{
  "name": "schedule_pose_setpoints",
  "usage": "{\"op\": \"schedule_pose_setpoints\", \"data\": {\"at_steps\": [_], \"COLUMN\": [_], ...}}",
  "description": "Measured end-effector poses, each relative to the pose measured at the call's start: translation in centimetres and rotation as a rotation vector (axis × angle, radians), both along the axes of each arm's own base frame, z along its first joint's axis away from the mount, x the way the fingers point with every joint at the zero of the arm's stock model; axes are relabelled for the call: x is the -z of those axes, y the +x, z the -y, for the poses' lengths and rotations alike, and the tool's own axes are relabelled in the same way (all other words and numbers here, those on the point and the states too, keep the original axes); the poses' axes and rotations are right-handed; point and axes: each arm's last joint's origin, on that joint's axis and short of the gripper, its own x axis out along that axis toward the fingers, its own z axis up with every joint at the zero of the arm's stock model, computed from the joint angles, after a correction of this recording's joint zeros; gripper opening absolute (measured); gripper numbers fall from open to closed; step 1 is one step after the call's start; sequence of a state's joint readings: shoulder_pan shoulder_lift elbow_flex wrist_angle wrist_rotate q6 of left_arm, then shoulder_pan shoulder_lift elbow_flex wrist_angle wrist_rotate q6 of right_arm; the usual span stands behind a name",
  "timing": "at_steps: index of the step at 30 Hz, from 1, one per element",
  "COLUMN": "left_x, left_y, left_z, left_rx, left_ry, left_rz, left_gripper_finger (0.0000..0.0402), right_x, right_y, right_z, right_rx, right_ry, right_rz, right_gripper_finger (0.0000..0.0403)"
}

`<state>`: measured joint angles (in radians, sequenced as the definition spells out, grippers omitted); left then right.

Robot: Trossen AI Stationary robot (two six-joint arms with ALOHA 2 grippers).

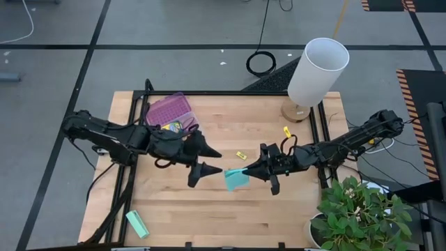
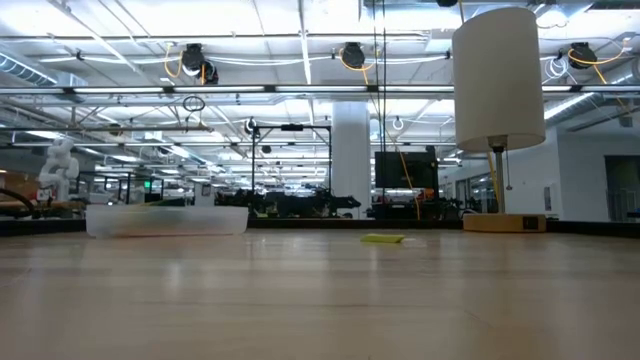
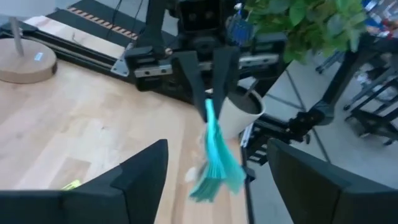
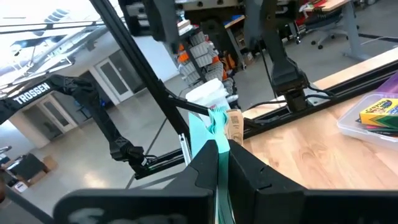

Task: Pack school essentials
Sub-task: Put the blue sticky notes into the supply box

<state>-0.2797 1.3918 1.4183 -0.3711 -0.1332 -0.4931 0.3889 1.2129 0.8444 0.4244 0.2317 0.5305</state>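
Observation:
My right gripper (image 1: pixel 245 169) is shut on the cyan sticky-note pad (image 1: pixel 236 179), above the middle of the table. Facing it from the table's left, my left gripper (image 1: pixel 212 161) stands open; in the left wrist view its fingers flank the hanging pad (image 3: pixel 214 158) without touching it. A clear container (image 1: pixel 169 111) with a purple lid sits at the far left and holds the crayon box (image 4: pixel 379 112). A tiny yellow piece (image 1: pixel 241 155) lies flat on the table near both grippers. My right gripper pinches the pad's upper edge (image 3: pixel 209 109) between its two fingers (image 4: pixel 245 165). The fingers reach in about level from the table's right. The pad hangs below them, clear of the table, and its sheets fan out at the lower end (image 3: pixel 217 177).
A white lamp (image 1: pixel 317 70) on a round wooden base stands at the far right. A second small yellow thing (image 1: pixel 286 132) is a tag on my right arm's cable. A mint-green block (image 1: pixel 137 224) lies at the near left corner. A potted plant (image 1: pixel 355 209) stands off the near right corner.

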Motion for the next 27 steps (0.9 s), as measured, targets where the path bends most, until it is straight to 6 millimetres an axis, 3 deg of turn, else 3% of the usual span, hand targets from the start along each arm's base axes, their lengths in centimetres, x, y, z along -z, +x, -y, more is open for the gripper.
{"op": "schedule_pose_setpoints", "data": {"at_steps": [8,13,22,27], "left_x": [1.8,3.2,4.4,5.0], "left_y": [1.6,3.1,4.7,5.0], "left_z": [0.6,1.0,1.5,1.4], "left_rx": [-0.009,0.022,0.066,0.064], "left_ry": [0.01,-0.02,0.069,0.071], "left_rz": [-0.053,-0.09,-0.062,-0.087], "left_gripper_finger": [0.033,0.034,0.0311,0.0263], "right_x": [0.1,0.2,0.2,0.2], "right_y": [0.0,0.0,0.0,0.0], "right_z": [0.0,0.0,0.0,0.0], "right_rx": [0.002,0.005,0.005,0.006], "right_ry": [-0.008,-0.011,-0.033,-0.033], "right_rz": [-0.013,-0.017,-0.013,-0.012], "right_gripper_finger": [0.0011,0.0011,0.0011,0.0011]}}
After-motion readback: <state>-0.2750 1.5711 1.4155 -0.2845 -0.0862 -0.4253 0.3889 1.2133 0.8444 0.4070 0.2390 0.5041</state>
